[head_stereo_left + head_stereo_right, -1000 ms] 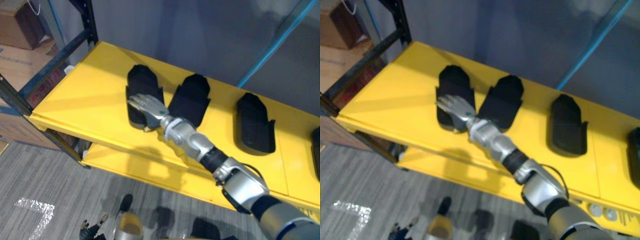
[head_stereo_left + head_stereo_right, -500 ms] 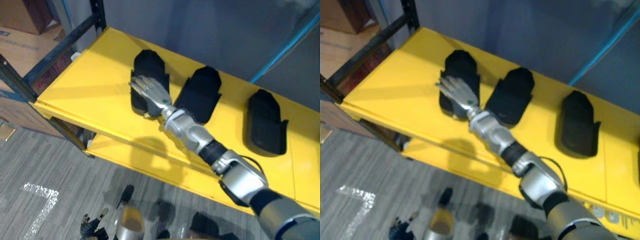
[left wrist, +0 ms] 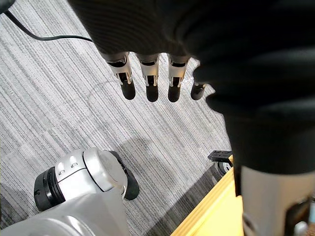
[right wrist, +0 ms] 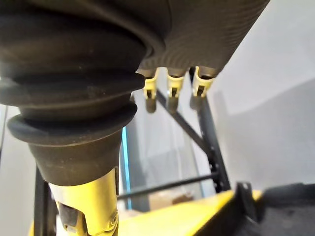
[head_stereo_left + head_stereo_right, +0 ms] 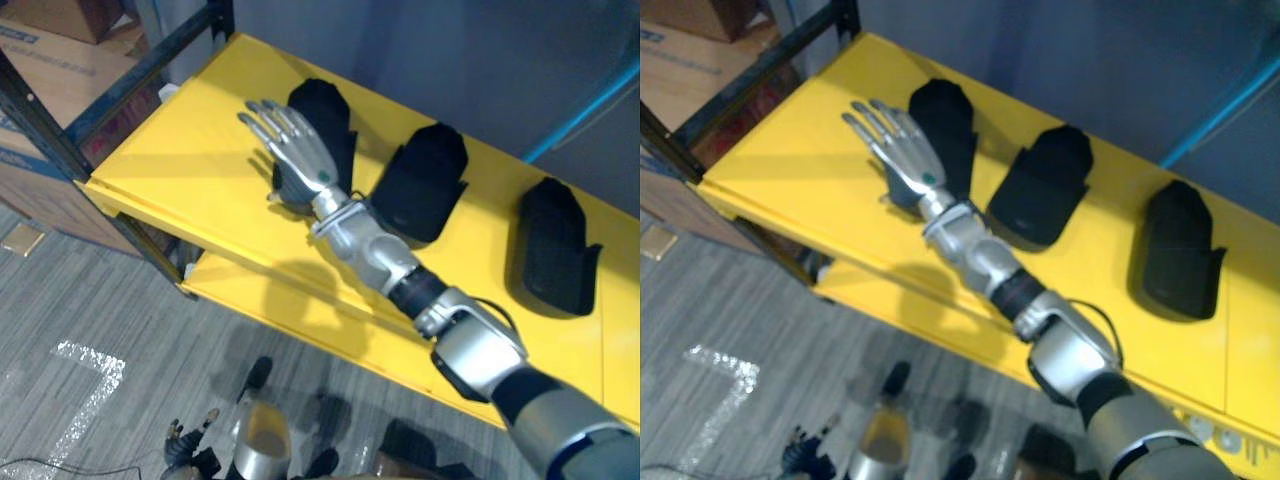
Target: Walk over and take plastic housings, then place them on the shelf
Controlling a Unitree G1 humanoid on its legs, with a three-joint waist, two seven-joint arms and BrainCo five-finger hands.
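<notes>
Three black plastic housings lie in a row on the yellow shelf (image 5: 180, 160): a left one (image 5: 328, 112), a middle one (image 5: 427, 183) and a right one (image 5: 553, 245). My right arm reaches in from the lower right. My right hand (image 5: 298, 155) hovers open just above the near end of the left housing, fingers straight and spread toward the shelf's left part, holding nothing. In the right wrist view its fingers (image 4: 170, 91) point into open air above a dark housing edge (image 4: 290, 206). My left hand (image 3: 150, 73) hangs open over the grey floor.
A lower yellow shelf board (image 5: 300, 320) sits under the top one. A dark metal upright and brace (image 5: 140, 70) frame the shelf's left end, with cardboard boxes (image 5: 50, 90) beyond. A blue pole (image 5: 590, 105) slants at the back right. Grey carpet lies in front.
My right hand rested flat on the left housing; now it is lifted off it with fingers stretched out. The housing stays on the shelf. The camera has shifted.
</notes>
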